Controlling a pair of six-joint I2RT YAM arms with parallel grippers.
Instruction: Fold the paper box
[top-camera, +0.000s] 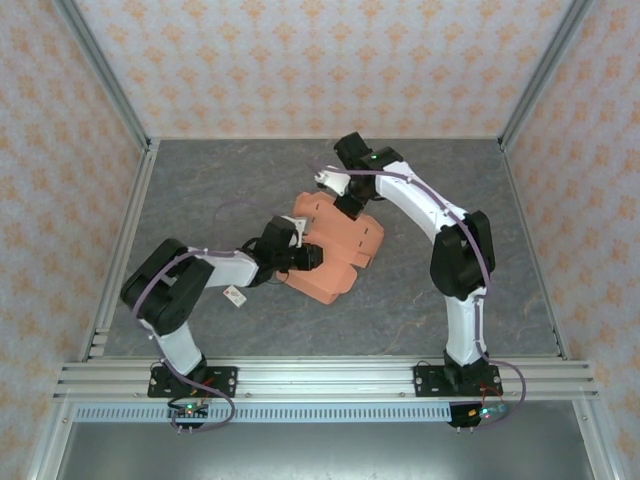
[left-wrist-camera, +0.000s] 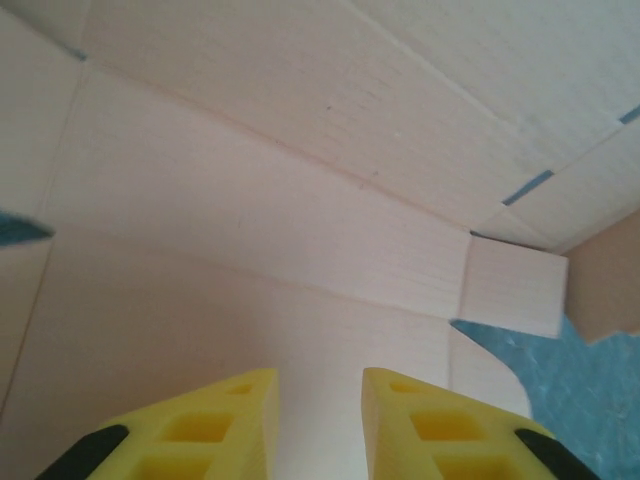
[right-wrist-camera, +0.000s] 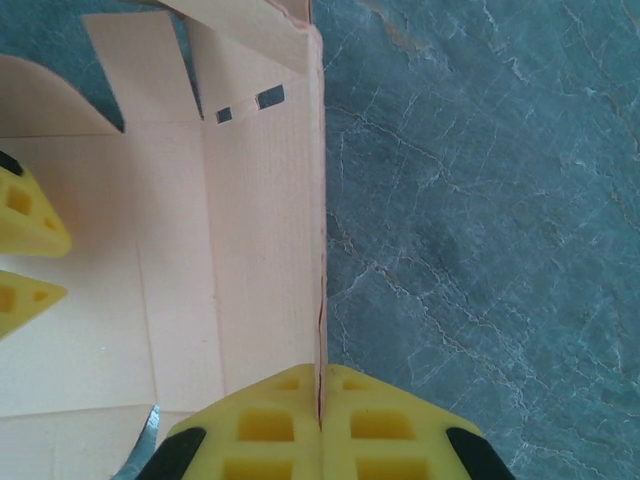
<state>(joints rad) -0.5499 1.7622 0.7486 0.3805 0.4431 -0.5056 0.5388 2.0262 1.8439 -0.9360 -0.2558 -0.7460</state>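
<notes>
paper box (top-camera: 350, 245) sits mid-frame in the top view on the bench (top-camera: 200, 190). It's partly folded: base flat, one side wall (right-wrist-camera: 265, 250) stood up.

right gripper (right-wrist-camera: 320, 390) is clamped on that wall's top edge. Its wrist view shows the card pinched dead centre between the pads, with bare bench to the right.

left gripper (left-wrist-camera: 320, 385) is over the middle of the box in the top view. Its fingers are slightly apart with nothing between them, pointing at the inner face of the sheet just below a crease (left-wrist-camera: 250, 272). Its tips also show at the left edge of the right wrist view, over the base panel.

my read: the step in hand is raising the next wall against the one the right holds. To do it well:
- use the right as a fixed anchor and don't pull up; thin card buckles, or the base lifts
- left works close to the score line, so the fold breaks on the score and not mid-panel
- corner tab (left-wrist-camera: 510, 290), at the right of the left wrist view, should end up inside the corner; watch that it doesn't snag
- go slow; the card looks springy and will likely reopen if let go early
</notes>
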